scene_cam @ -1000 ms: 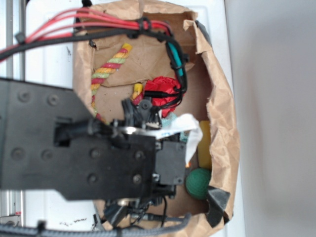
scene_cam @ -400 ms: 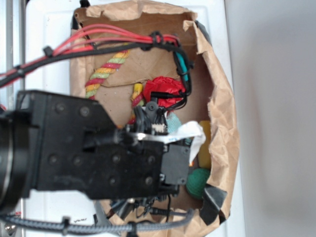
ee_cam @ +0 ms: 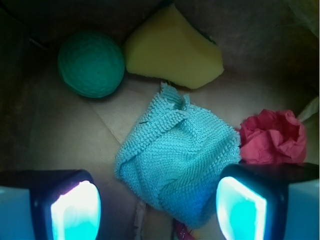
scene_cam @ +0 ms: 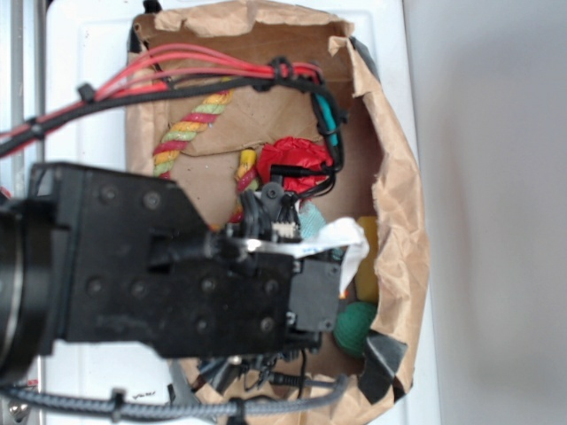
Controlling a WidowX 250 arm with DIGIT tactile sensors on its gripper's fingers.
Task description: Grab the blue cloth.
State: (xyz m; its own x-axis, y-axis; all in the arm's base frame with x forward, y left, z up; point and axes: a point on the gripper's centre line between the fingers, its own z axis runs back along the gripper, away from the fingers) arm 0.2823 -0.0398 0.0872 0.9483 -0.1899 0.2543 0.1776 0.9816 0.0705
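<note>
In the wrist view the blue cloth (ee_cam: 177, 160) is lying centre-frame on the box floor, its lower corner sitting between the two fingers (ee_cam: 75, 210) — which are standing wide apart, gripping nothing — its long axis running diagonally from upper middle to lower right.

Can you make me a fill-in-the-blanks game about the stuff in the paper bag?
1. The pale teal-blue terry cloth lies between the two fingers of the ____ pincer.
2. The round dark green ball sits right beside the ____ foam wedge.
3. The crumpled wad next to the cloth is ____.

Missing words: open; yellow; red
</note>
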